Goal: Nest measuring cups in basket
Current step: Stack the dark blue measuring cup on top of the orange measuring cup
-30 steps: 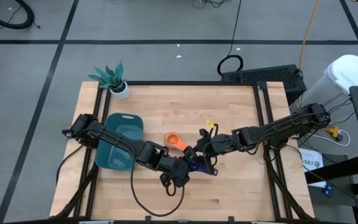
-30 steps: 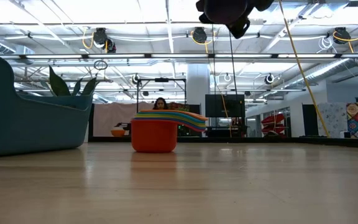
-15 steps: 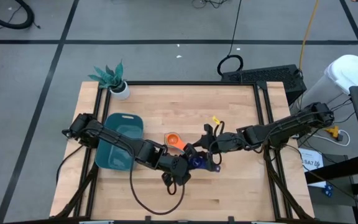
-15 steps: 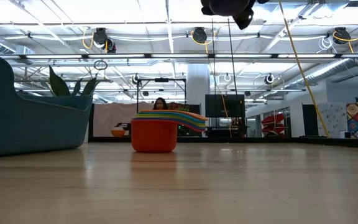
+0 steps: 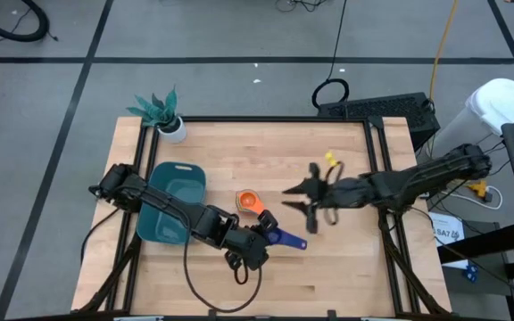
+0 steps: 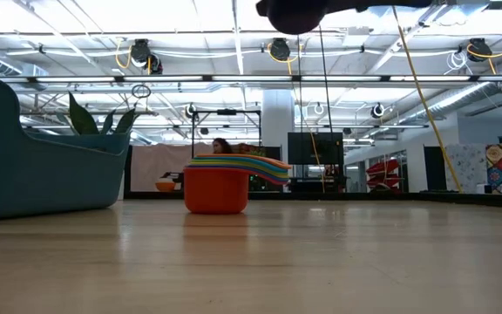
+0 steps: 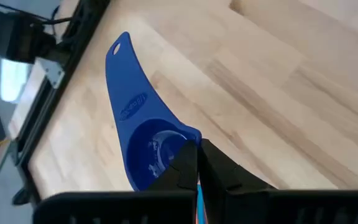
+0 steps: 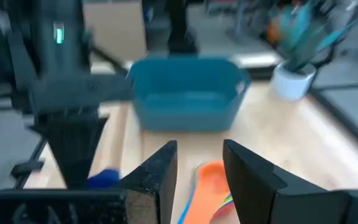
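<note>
A pale wooden table (image 5: pixel 239 143) sits in a large workshop with ceiling lights. The left gripper (image 5: pixel 259 239) is well above the table at the front middle, clenched on the rim of the blue cup (image 7: pixel 138 134). That cup's bowl sits at the fingers, and its long handle runs away from them above the wood, toward the table's right side in the high view. The stack (image 5: pixel 250 201) of nested cups, orange on the outside, stands just behind this cup. The basket (image 5: pixel 173 214) lies beyond the stack, further left and well apart from it. The left arm is much the nearer to cup, stack and basket. The right gripper (image 5: pixel 303 198) hovers right of the stack, jaws parted and empty. Count: one blue cup in the grip, one stack whose cups I cannot count, one basket, one plant pot (image 5: pixel 173 127).
</note>
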